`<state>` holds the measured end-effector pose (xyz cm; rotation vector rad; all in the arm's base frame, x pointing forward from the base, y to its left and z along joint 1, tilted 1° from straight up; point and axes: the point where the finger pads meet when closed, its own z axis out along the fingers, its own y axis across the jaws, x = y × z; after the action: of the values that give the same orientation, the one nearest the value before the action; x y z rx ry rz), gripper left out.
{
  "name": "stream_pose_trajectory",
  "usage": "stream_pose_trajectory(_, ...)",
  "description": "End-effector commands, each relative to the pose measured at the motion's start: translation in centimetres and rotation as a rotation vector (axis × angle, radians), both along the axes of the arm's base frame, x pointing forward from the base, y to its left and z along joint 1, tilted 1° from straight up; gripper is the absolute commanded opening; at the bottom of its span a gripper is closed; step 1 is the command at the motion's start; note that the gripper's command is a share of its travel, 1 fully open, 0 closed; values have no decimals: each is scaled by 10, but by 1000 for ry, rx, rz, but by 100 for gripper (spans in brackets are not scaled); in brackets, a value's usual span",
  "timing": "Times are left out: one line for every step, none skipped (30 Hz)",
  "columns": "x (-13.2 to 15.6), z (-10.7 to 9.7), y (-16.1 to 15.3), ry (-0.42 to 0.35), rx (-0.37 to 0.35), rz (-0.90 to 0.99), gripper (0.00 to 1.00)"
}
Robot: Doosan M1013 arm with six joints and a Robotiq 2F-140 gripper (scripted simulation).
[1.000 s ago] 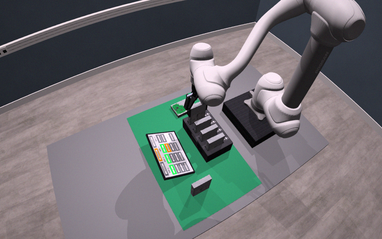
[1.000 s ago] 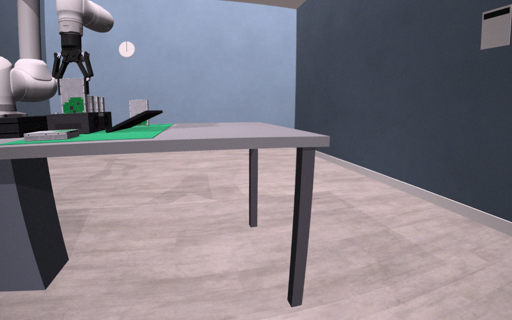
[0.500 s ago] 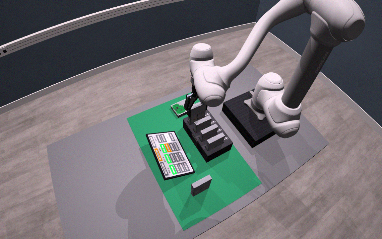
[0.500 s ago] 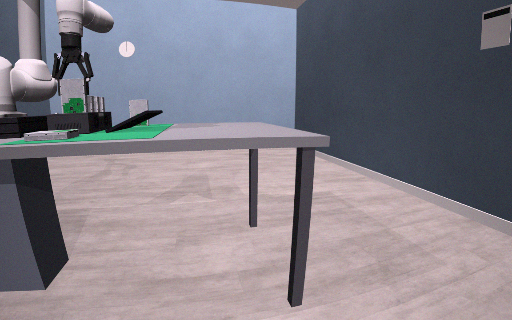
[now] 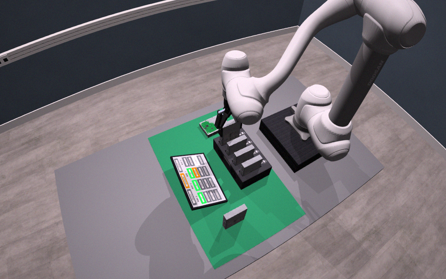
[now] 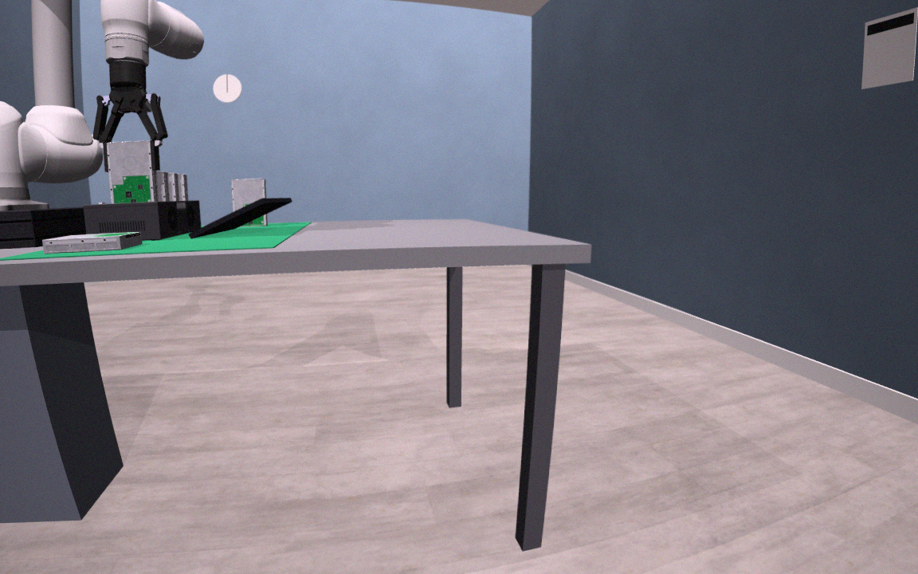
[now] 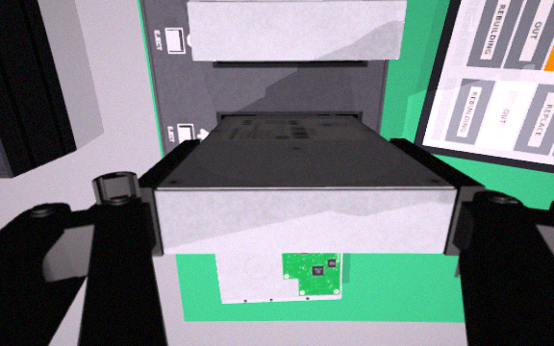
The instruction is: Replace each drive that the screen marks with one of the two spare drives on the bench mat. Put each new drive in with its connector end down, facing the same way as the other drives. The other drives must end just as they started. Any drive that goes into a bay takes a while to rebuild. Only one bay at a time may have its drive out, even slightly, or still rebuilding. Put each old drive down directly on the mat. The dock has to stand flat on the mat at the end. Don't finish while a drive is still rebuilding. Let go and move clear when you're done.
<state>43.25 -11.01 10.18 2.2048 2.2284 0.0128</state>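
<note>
My gripper [image 5: 223, 119] [image 6: 129, 136] [image 7: 293, 162] is shut on a grey drive [image 5: 230, 132] [image 6: 127, 170] [image 7: 301, 226]. It holds the drive upright over the end bay of the black dock [image 5: 252, 180] [image 6: 141, 214] [image 7: 181, 86], with the drive's lower end at the bay's mouth. The circuit board side faces away from the other drives. Three drives [image 5: 244, 154] [image 7: 296, 29] stand in the other bays. A drive [image 5: 208, 126] [image 6: 92, 242] [image 7: 258, 279] lies flat on the green mat [image 5: 269, 201] [image 7: 402, 288], board side up, just beyond the dock. Another drive [image 5: 235, 216] [image 6: 248, 191] stands on its edge at the mat's near end.
The tilted screen [image 5: 198, 180] [image 6: 241, 212] [image 7: 508, 72] stands on the mat beside the dock. It shows an orange REPLACE cell in one row and a white OUT cell in the row at the held drive's bay. The arm's black base block [image 5: 280, 138] stands on the dock's other side.
</note>
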Motion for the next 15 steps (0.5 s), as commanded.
stream_pose_trajectory(1,1,0,-1,0,0,10)
stream_pose_trajectory(1,1,0,-1,0,0,10)
stream_pose_trajectory(1,1,0,-1,0,0,10)
stream_pose_trajectory(1,1,0,-1,0,0,10)
stream_pose_trajectory(1,1,0,-1,0,0,10)
stream_pose_trajectory(1,0,0,-1,0,0,10)
stream_pose_trajectory(1,0,0,-1,0,0,10)
stream_pose_trajectory(1,0,0,-1,0,0,10)
stream_pose_trajectory(1,0,0,-1,0,0,10)
stream_pose_trajectory(1,0,0,-1,0,0,10)
stream_pose_trajectory(1,0,0,-1,0,0,10)
stream_pose_trajectory(1,0,0,-1,0,0,10)
stream_pose_trajectory(1,0,0,-1,0,0,10)
stream_pose_trajectory(1,-1,0,-1,0,0,10)
stream_pose_trajectory(1,-1,0,-1,0,0,10)
